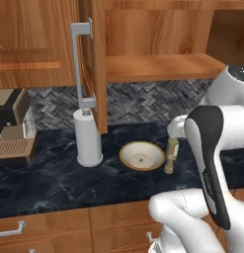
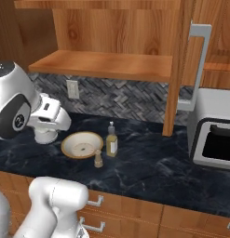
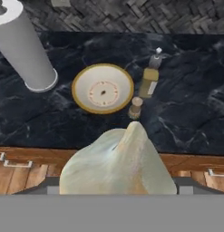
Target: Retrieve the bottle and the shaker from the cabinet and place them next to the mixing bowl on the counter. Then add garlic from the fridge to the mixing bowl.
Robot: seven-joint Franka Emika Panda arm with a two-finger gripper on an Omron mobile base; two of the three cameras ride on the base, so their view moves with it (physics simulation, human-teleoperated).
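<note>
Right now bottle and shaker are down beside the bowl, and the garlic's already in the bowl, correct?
Not quite. The bottle and shaker do stand beside the mixing bowl, but the bowl is empty. In the hand view the garlic sits between the fingers of the gripper, on the near side of the counter.

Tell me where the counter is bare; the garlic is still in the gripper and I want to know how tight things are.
Crowded: the bottle and shaker stand close against the bowl on its right. Bare: the bowl's inside, the strip between bowl and paper towel roll, and the counter from the bottle to the toaster oven.
</note>
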